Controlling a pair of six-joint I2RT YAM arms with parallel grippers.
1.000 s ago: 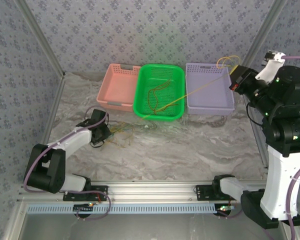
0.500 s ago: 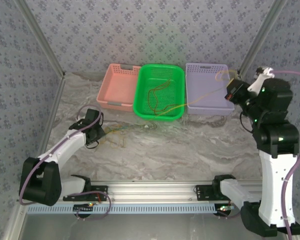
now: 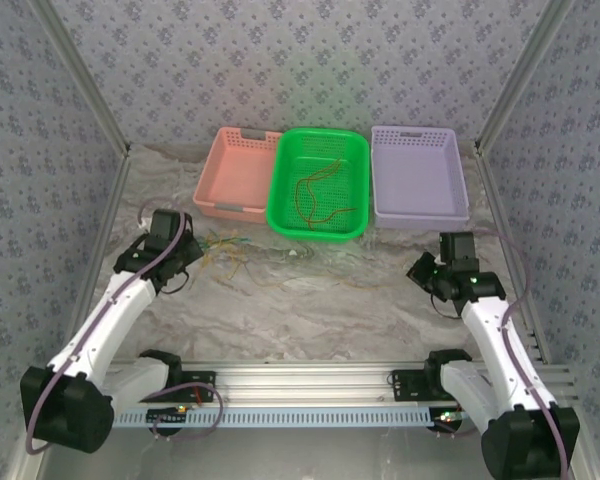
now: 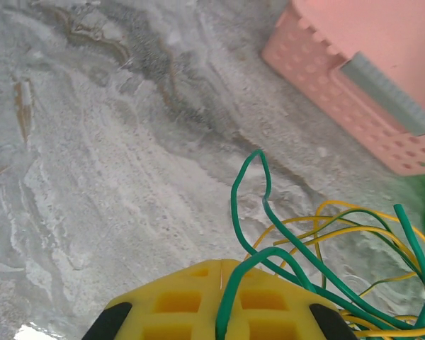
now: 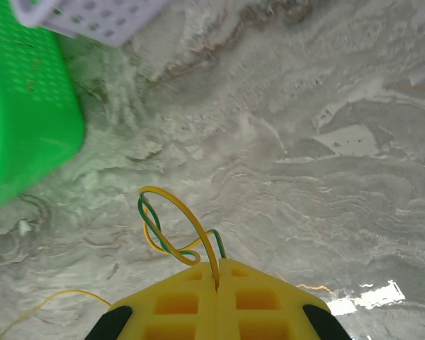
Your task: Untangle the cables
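The left pincer was clamped on a green cable from the tangle near the tabletop's left edge. The right pincer, near the right edge, pinched a yellow-green loop. A red-orange cable lay in the green basket.

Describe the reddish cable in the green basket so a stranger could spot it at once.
Three baskets line the far edge of the table; find the green basket in the middle. The red-orange cable lies looped on its floor. Unlike the yellow and green cables tangled on the table before the pink basket, it is reddish and inside a basket.
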